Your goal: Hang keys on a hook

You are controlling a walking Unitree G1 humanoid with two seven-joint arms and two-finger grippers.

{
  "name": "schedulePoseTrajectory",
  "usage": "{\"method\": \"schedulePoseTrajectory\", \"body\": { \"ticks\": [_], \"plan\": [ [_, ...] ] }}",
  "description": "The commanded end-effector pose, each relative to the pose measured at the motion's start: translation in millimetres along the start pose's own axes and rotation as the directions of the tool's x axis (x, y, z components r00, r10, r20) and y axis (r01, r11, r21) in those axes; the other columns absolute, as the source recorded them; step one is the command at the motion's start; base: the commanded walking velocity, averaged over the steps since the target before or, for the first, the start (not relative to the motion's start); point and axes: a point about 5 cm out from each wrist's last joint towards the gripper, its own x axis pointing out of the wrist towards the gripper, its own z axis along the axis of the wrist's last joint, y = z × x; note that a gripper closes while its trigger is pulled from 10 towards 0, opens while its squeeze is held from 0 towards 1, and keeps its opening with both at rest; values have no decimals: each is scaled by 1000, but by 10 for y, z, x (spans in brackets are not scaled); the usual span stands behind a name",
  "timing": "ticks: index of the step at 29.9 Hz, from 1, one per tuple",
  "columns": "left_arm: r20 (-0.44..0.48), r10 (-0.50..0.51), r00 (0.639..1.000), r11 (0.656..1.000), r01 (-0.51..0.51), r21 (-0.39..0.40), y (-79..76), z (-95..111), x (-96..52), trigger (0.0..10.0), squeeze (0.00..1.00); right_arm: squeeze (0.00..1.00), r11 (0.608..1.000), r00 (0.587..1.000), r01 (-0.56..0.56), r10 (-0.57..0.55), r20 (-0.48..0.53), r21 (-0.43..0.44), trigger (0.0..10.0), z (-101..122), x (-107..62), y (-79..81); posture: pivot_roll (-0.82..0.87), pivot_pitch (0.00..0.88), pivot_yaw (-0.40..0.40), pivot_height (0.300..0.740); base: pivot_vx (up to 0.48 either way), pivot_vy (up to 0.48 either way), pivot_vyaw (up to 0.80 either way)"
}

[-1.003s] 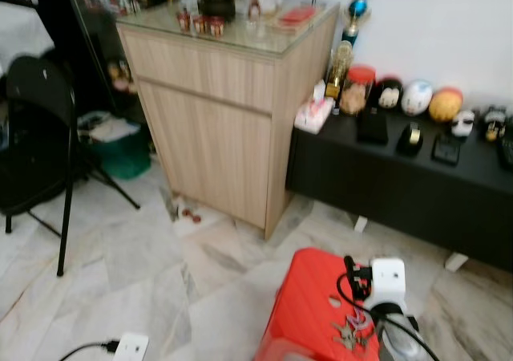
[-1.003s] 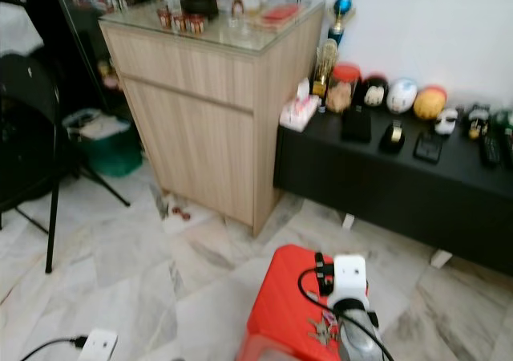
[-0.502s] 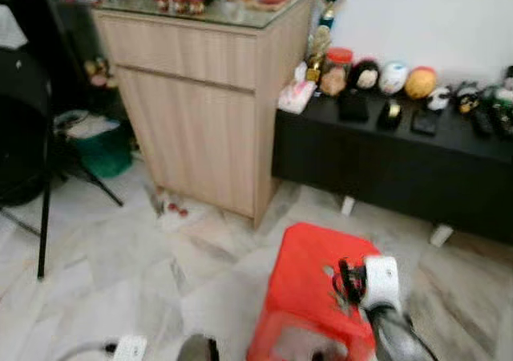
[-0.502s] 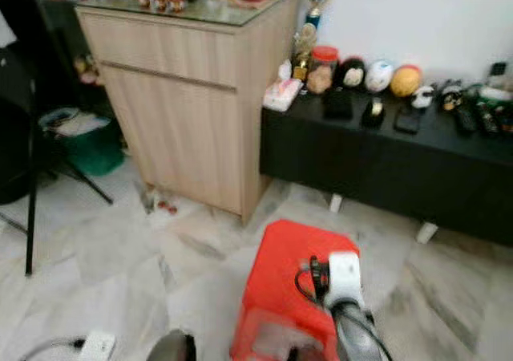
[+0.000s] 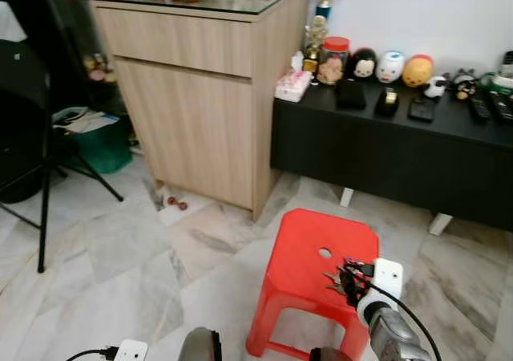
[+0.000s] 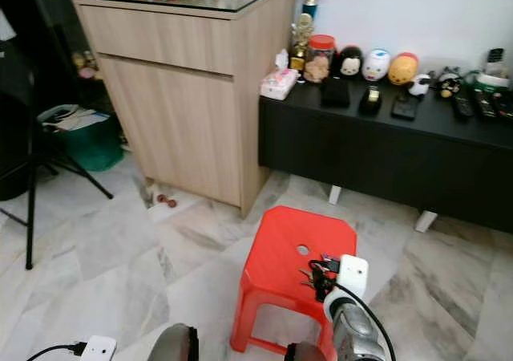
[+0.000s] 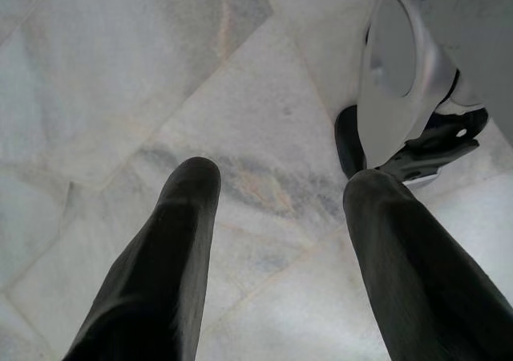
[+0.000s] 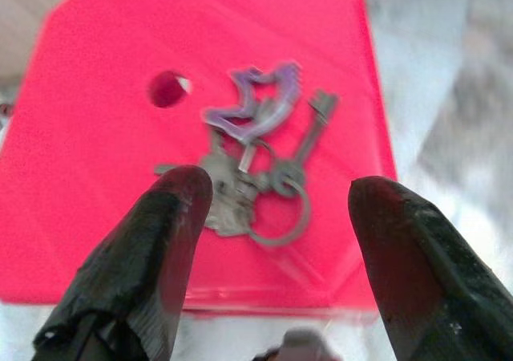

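The keys [image 8: 252, 164], thin metal on a ring with a purple tag, lie flat near the right edge of the smooth red plastic stool [image 5: 300, 257]. The right gripper [image 8: 272, 208] hovers above them, fingers spread, holding nothing. Closing carelessly could slide them over that edge.

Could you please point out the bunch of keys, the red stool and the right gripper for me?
bunch of keys [image 8: 255, 164]: right wrist view, where the rings join.
red stool [image 5: 304, 253]: left eye view, bare seat top left of the hole.
right gripper [image 8: 276, 208]: right wrist view, midway between its open fingertips, above the keys.
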Motion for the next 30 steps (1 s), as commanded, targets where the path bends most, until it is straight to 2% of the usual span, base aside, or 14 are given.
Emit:
{"method": "schedulePoseTrajectory", "body": {
  "ticks": [1, 4, 6, 8, 10, 12, 17, 21, 22, 25, 30],
  "plan": [
    [6, 3, 1000, 1000, -3, 18, 17, 26, 4, 10000, 0, 0, 999, 1000, 2, -1, -18, 48, 10000, 17, 19, 28, 36, 0, -17, 631, 0, 0, 0],
    [6, 5, 1000, 1000, -5, 17, 21, 28, 4, 10000, 0, 0, 997, 998, 18, -14, -60, 76, 10000, -51, 17, 14, 37, 0, -15, 631, 0, 0, 0],
    [6, 5, 1000, 1000, -5, 16, 22, 29, 4, 10000, 0, 0, 999, 998, 10, -7, -61, 52, 10000, -56, 19, 24, 40, 0, -15, 631, 0, 0, 0],
    [6, 7, 1000, 1000, -7, 14, 25, 28, 4, 10000, 0, 0, 1000, 1000, -12, 12, -18, 26, 10000, 3, 30, 61, 42, 0, -14, 631, 0, 0, 0],
    [6, 8, 1000, 1000, -8, 14, 27, 28, 3, 10000, 0, 0, 998, 1000, -32, 31, -2, -46, 10000, 30, 34, 91, 41, 0, -13, 631, 0, 0, 0],
    [5, 8, 1000, 1000, -8, 14, 29, 27, 3, 10000, 0, 0, 989, 998, -64, 60, -33, -132, 10000, -21, 32, 138, 39, 0, -14, 631, 0, 0, 0],
    [6, 8, 1000, 1000, -8, 14, 28, 27, 3, 10000, 0, 0, 997, 999, -42, 39, -35, -67, 10000, -48, 28, 105, 46, 0, -14, 631, 0, 0, 0],
    [5, 9, 1000, 1000, -9, 15, 29, 26, 3, 10000, 0, 0, 999, 999, -4, 2, -51, -51, 10000, -53, 32, 63, 46, 0, -14, 631, 0, 0, 0],
    [5, 9, 1000, 1000, -9, 15, 28, 23, 2, 10000, 0, 0, 1000, 999, 2, -1, -43, 7, 10000, -29, 39, 63, 48, 0, -12, 631, 0, 0, 0],
    [4, 9, 1000, 1000, -9, 13, 25, 14, 0, 10000, 0, 0, 997, 1000, -3, 6, -31, 73, 10000, 14, 53, 84, 55, 7, -15, 631, 0, 0, 0],
    [1, 14, 1000, 1000, -14, 5, 23, -14, -7, 10000, 0, 0, 998, 999, -42, 41, 11, 56, 10000, 99, 73, 157, 61, 19, -18, 631, 0, 0, 0]
  ]
}}
